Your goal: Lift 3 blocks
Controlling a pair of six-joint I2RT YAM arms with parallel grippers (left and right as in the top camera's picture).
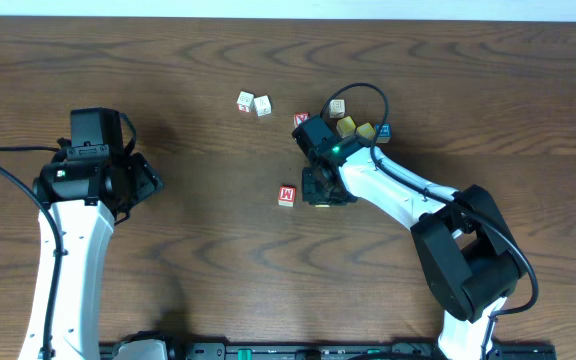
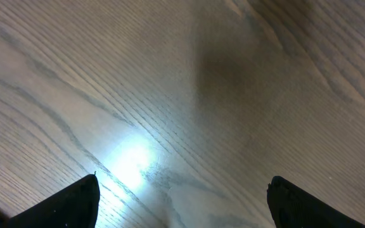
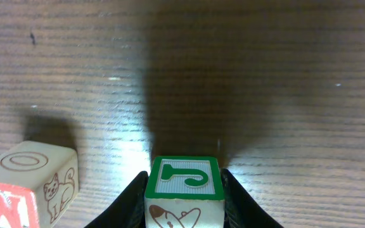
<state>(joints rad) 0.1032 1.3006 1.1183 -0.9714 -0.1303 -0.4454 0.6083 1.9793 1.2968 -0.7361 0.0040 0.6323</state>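
The right end effector grips the green-faced block, with the red M block just to its left. The left end effector stands open.

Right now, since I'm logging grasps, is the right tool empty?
No, the right wrist view shows the right tool closed on a green-faced block.

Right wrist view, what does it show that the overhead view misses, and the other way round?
Only right wrist: the green-faced block gripped by the right end effector, which hides it from above. Only overhead: the left end effector and the blue block. Both: the red M block and the wooden table.
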